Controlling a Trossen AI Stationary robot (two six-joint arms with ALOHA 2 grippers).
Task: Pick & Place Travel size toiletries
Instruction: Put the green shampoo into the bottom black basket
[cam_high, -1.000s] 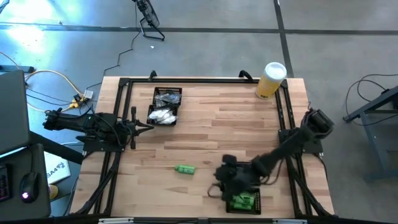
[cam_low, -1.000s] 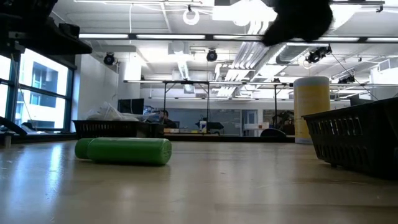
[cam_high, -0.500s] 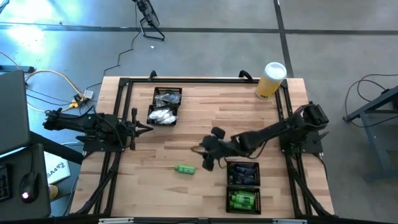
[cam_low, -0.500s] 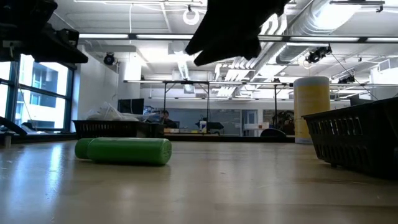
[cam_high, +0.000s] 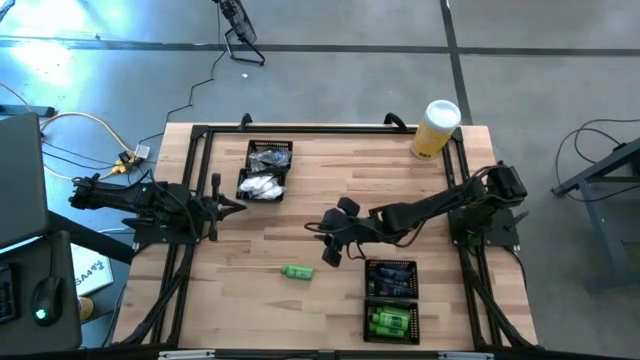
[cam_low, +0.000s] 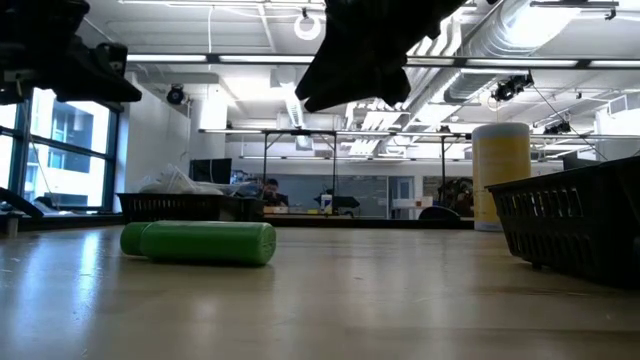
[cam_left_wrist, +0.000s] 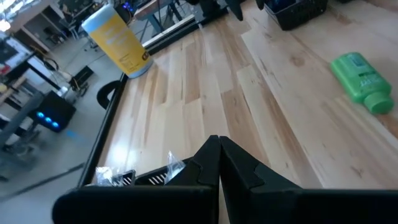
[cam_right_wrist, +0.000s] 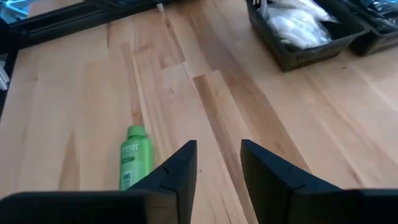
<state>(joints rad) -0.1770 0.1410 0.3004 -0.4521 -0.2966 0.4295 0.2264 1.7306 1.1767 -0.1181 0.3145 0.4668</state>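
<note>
Green bottle (cam_high: 297, 272) lies alone on bare wood; right hand (cam_high: 330, 250) near — empty.

You've got a bright green bottle (cam_high: 297, 272) on pale striped wood table (cam_high: 330, 190), black mesh trays (cam_high: 391, 300) holding green bottles and white packets (cam_high: 261, 185), plus a yellow cylinder (cam_high: 434, 131) with its white lid.

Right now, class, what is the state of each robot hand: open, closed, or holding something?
Left hand: closed, empty, parked at the table's left edge.
Right hand: open, empty, above the table near the green bottle.
</note>
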